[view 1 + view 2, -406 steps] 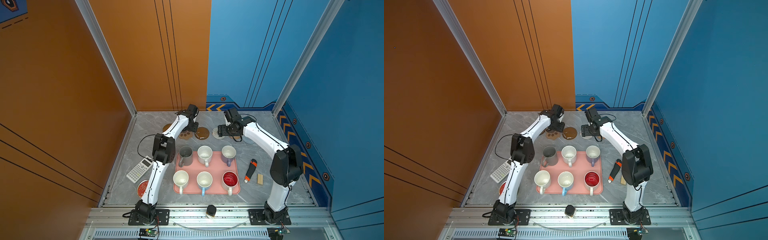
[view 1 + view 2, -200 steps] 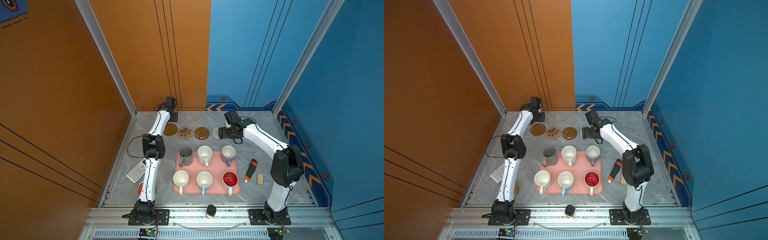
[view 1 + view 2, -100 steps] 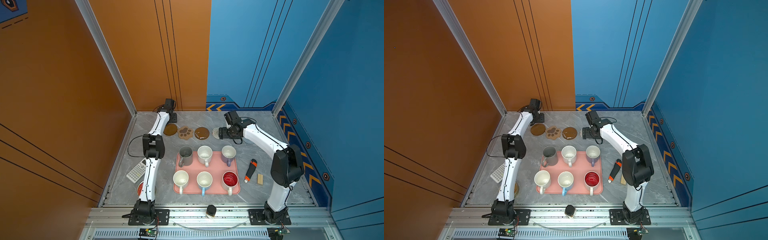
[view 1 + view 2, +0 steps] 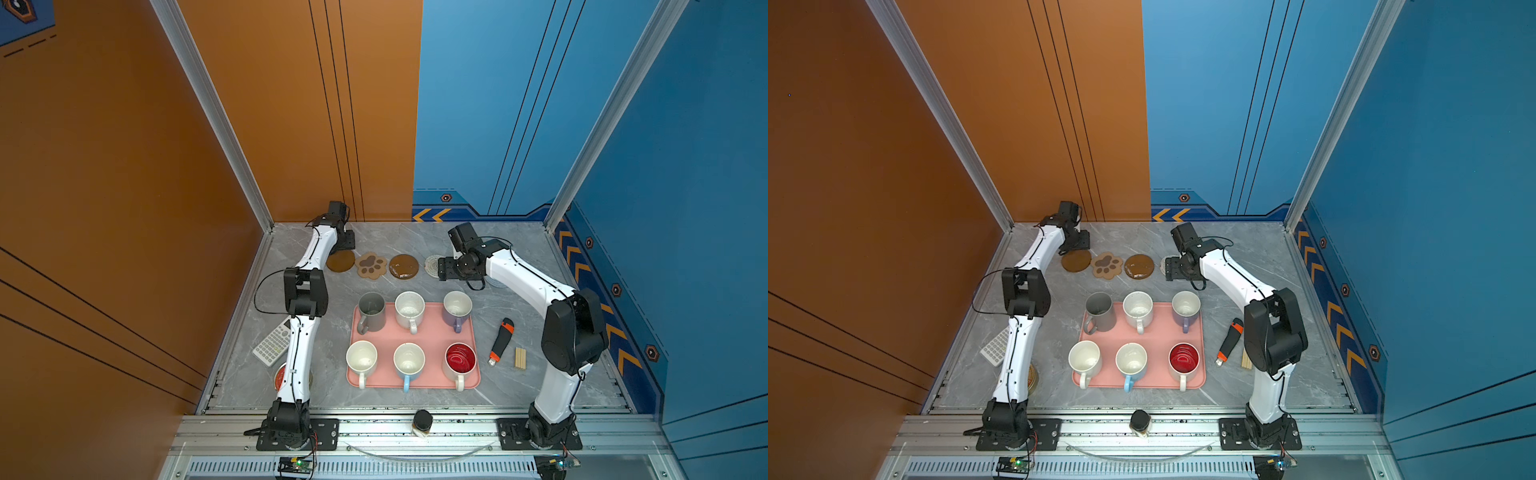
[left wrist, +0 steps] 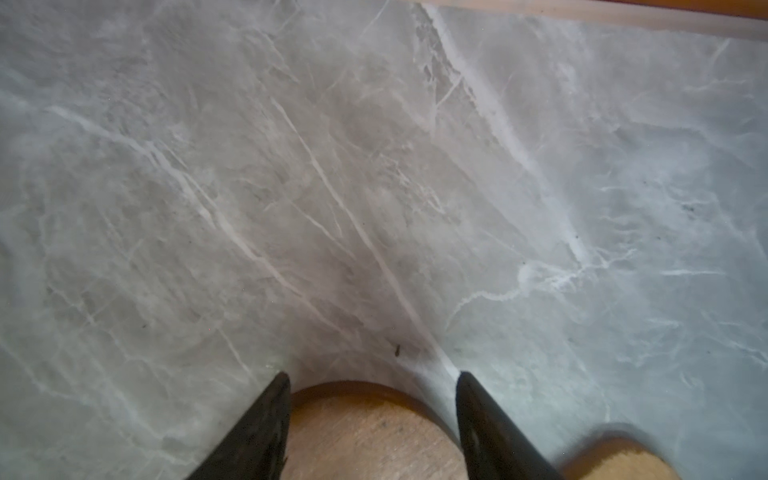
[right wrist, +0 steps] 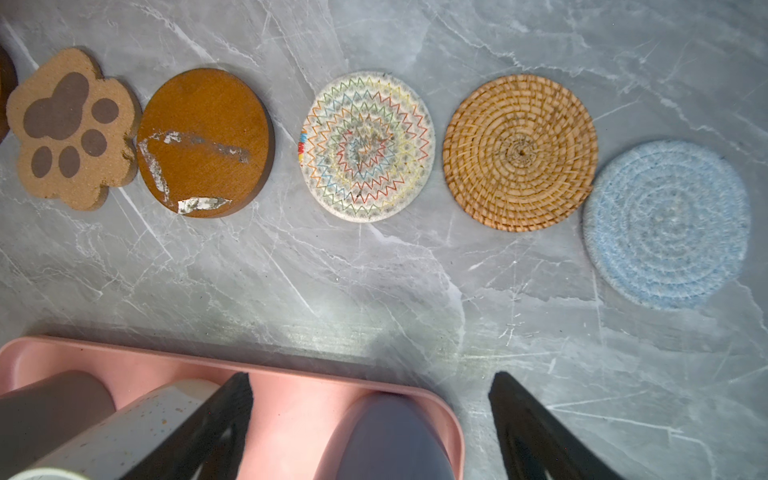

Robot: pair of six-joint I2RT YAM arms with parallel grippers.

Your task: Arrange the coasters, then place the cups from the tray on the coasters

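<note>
At twelve o'clock of the tray (image 4: 432, 332), the coasters (image 4: 371, 265) lie in a row across the tabletop (image 4: 395, 241); arranging looks nearly done, and all six cups (image 4: 409, 309) stand on the tray. At about eleven o'clock of the tray, the left claw (image 5: 372, 376) hangs half open at the twelve o'clock edge of the end brown disc (image 4: 340, 262), holding nothing; whether its tips touch the disc I cannot tell. The right claw (image 6: 370, 376) gapes wide and empty above the tray's far rim, near the lavender cup (image 6: 390, 436). The next move, I judge, calls for setting the end brown disc in line without knocking its neighbour. Both top views all but hide the rattan mat (image 6: 519, 151) and blue mat (image 6: 667, 224) under the right arm; the right wrist view shows them whole, the blue one slightly out of line.
</note>
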